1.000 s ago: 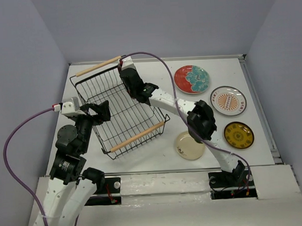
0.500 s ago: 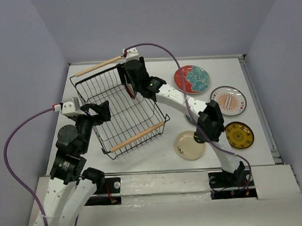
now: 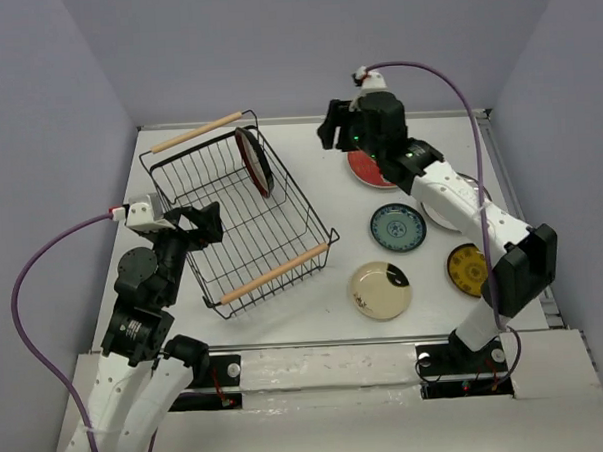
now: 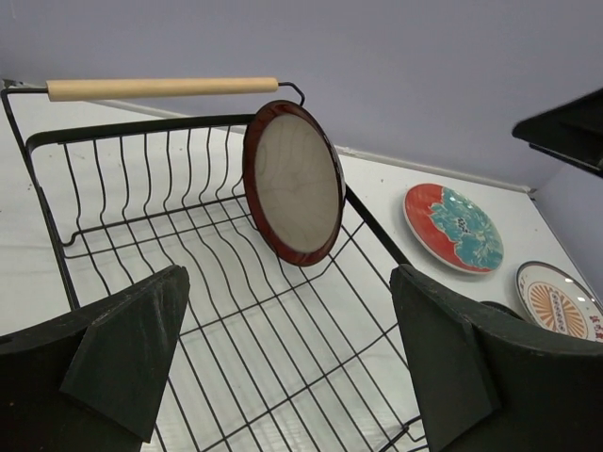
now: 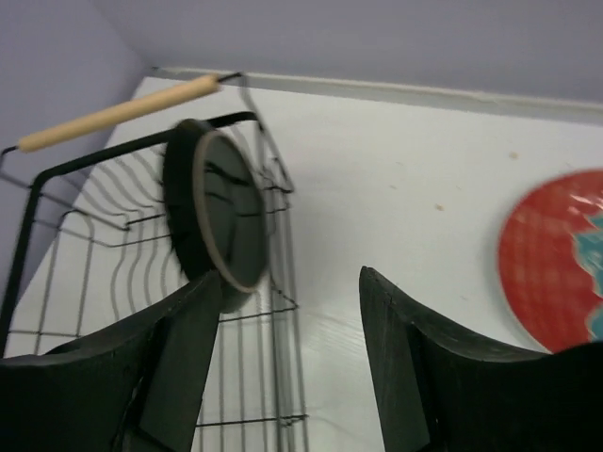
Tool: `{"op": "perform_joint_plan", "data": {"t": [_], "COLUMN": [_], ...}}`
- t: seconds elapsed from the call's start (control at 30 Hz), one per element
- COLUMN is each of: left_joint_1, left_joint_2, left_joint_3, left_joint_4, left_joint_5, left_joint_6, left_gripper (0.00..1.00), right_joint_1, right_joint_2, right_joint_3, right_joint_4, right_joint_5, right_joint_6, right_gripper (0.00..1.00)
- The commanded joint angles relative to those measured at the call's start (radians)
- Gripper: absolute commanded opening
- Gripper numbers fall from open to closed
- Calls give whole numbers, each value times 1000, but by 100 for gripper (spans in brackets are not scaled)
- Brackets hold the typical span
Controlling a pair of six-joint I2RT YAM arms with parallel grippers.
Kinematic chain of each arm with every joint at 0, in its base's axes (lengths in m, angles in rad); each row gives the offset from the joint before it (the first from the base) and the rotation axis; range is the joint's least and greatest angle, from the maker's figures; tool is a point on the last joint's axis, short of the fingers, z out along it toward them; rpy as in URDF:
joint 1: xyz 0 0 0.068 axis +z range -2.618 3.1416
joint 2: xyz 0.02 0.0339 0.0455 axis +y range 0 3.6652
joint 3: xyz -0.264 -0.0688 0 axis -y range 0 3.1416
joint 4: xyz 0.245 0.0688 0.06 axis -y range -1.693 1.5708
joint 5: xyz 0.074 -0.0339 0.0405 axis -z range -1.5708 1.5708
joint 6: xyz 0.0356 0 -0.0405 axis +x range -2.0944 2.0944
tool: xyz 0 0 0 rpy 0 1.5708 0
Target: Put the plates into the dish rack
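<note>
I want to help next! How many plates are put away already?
One done: the maroon-rimmed plate stands on edge in the dish rack. Nothing in hand: the right gripper and left gripper both show open, empty jaws. Five left on the table: floral plate, sunburst plate, teal-blue plate, yellow plate, cream plate.

floral plate [image 3: 367, 173]: mostly under right arm [image 3: 455, 194] | sunburst plate [image 4: 558, 299]: cut at edge | yellow plate [image 3: 466, 269]: part-covered

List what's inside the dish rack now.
Only the maroon-rimmed plate, standing on edge by the far right corner of the dish rack. The left fingers hide parts of its near side.
</note>
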Motion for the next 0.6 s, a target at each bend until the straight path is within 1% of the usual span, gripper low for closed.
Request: {"op": "perform_joint_plan", "data": {"t": [0.0, 0.03, 0.1, 0.13, 0.2, 0.23, 0.33, 0.43, 0.5, 0.53, 0.57], "left_joint_1": [-6, -6, -6, -8, -8, -9, -14, -20, -22, -23, -23], "left_joint_2": [1, -3, -5, -4, -2, 0, 3, 4, 6, 6, 6], "left_joint_3": [-4, -4, -3, -4, -4, -6, -7, -7, -7, -7, -7], "left_joint_4": [53, 53, 56, 57, 59, 60, 60, 59, 59, 59, 59], "left_joint_5": [5, 6, 17, 22, 35, 37, 37, 31, 32, 34, 32], "left_joint_6": [11, 13, 11, 11, 10, 8, 9, 13, 13, 14, 14], "left_gripper": [99, 99, 99, 99, 99, 99, 99, 99, 99, 99, 99], "right_joint_1": [-226, -296, -367, -445, -522, -588, -640, -664, -689, -734, -734], "right_joint_2": [-105, -158, -209, -250, -265, -249, -190, -78, 19, 87, 88], "right_joint_3": [-258, -303, -389, -473, -539, -579, -589, -532, -457, -405, -405], "right_joint_4": [39, 45, 62, 97, 157, 171, 211, 219, 220, 220, 219], "right_joint_5": [-179, -173, -181, -214, -271, -317, -336, -337, -339, -350, -350], "right_joint_6": [154, 167, 212, 231, 281, 300, 338, 348, 339, 328, 328], "right_gripper": [62, 60, 54, 53, 51, 51, 52, 52, 52, 51, 51]}}
